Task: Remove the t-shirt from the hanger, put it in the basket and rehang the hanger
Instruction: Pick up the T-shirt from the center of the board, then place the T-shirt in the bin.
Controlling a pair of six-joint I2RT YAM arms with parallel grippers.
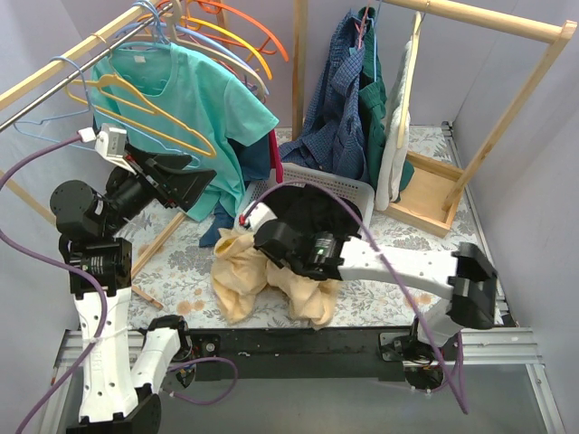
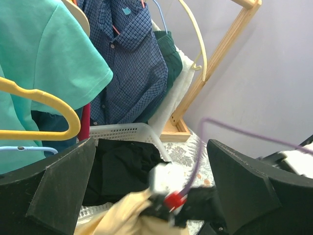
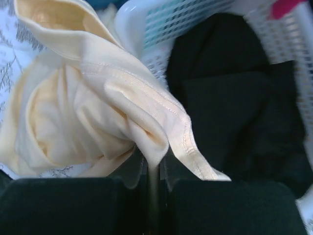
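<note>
A cream t-shirt (image 1: 240,271) lies bunched on the table with no hanger in it, just in front of the basket. My right gripper (image 1: 264,242) is shut on a fold of it (image 3: 88,112); the cloth is pinched between the jaws (image 3: 153,166). A teal t-shirt (image 1: 194,99) still hangs from the left rail, with an empty yellow hanger (image 1: 145,104) in front of it. My left gripper (image 1: 194,190) hovers open in front of the teal t-shirt (image 2: 44,54), holding nothing (image 2: 151,181).
A white basket (image 1: 339,185) of black clothes (image 1: 312,212) sits mid-table. Behind it, a wooden rack (image 1: 507,117) holds a blue plaid shirt (image 1: 339,99) and other garments. Orange and blue empty hangers (image 1: 244,36) crowd the left rail. A wooden stick (image 1: 158,244) lies on the table.
</note>
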